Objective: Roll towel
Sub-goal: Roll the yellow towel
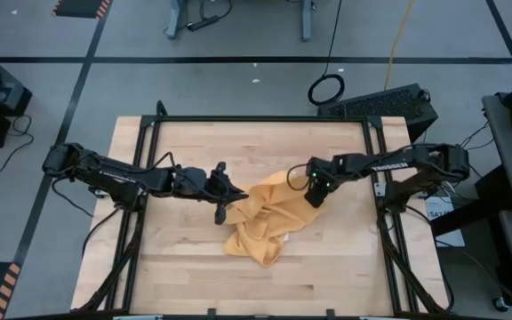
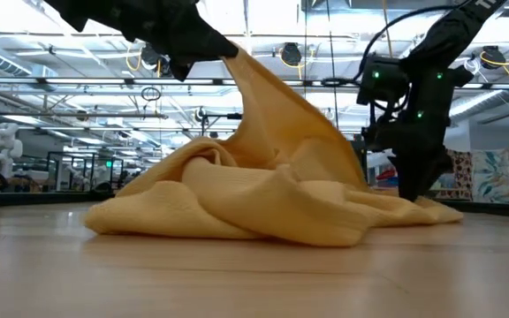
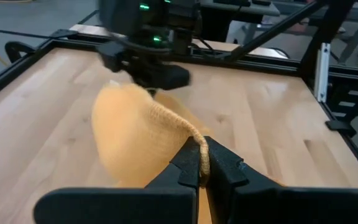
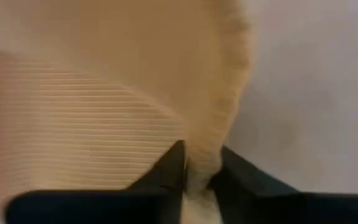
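The mustard-yellow towel (image 1: 265, 220) lies crumpled in the middle of the wooden table, with one part drawn up into a peak (image 2: 263, 97). My left gripper (image 1: 238, 194) is shut on that raised part, above the table. My right gripper (image 1: 315, 197) points steeply down at the towel's right side and is shut on the cloth there. In the low view the heap's folds (image 2: 237, 208) rest on the tabletop, and the right gripper (image 2: 414, 194) stands at the heap's right end. My left gripper pinches the towel's hemmed edge (image 3: 196, 138) between its two fingers, coming nearly level from the table's left. That edge is lifted clear, and the cloth slopes down from it to the heap. My right gripper pinches a fuzzy edge of the towel (image 4: 219, 140) between its two fingertips, from above, pointing steeply down. The cloth here lies low, at or near the tabletop (image 2: 431, 210); one layer or several, I cannot tell.
A black frame (image 1: 256, 119) runs along the table's far edge and down both sides. Bare wood (image 1: 185, 267) lies in front of the towel and to its left. A dark box (image 1: 389, 102) stands beyond the far right corner.
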`<action>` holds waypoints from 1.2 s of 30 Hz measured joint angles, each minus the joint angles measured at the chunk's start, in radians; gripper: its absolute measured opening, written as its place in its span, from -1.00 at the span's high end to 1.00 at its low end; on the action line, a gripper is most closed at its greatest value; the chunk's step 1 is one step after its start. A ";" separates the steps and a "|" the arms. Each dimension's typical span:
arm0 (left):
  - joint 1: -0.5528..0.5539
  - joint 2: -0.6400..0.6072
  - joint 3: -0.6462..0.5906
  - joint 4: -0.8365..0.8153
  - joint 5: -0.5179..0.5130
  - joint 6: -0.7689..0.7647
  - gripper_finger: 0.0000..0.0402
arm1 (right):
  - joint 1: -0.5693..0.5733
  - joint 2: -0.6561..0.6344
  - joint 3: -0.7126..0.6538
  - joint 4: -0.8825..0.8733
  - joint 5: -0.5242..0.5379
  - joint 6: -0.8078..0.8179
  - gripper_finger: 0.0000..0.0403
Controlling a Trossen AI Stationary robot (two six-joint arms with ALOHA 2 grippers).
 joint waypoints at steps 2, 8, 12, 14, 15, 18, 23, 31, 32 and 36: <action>0.006 0.000 0.000 0.001 0.000 0.003 0.95 | 0.046 -0.007 0.000 0.033 -0.019 0.041 0.94; 0.024 -0.004 0.000 0.039 0.000 0.033 0.95 | 0.204 -0.019 0.000 0.127 0.056 0.316 0.89; 0.040 -0.025 0.000 0.142 0.003 0.102 0.95 | 0.352 0.001 0.001 0.221 0.285 0.512 0.91; 0.055 -0.031 0.008 0.188 0.007 0.126 0.95 | 0.415 0.014 0.001 0.277 0.390 0.581 0.91; 0.066 -0.031 0.014 0.192 0.008 0.138 0.95 | 0.445 0.021 0.001 0.310 0.440 0.606 0.91; 0.105 -0.031 0.016 0.179 0.040 0.161 0.95 | 0.522 0.042 0.001 0.398 0.565 0.645 0.86; 0.163 -0.021 0.017 0.136 0.172 0.155 0.95 | 0.597 0.046 0.002 0.408 0.605 0.618 0.69; 0.158 -0.023 0.017 0.110 0.200 0.128 0.95 | 0.661 0.040 0.002 0.225 0.441 0.574 0.31; 0.154 -0.023 0.017 0.103 0.201 0.124 0.95 | 0.671 0.040 0.002 0.200 0.424 0.582 0.27; 0.135 -0.022 0.017 0.079 0.201 0.101 0.95 | 0.729 0.040 0.002 0.157 0.383 0.627 0.15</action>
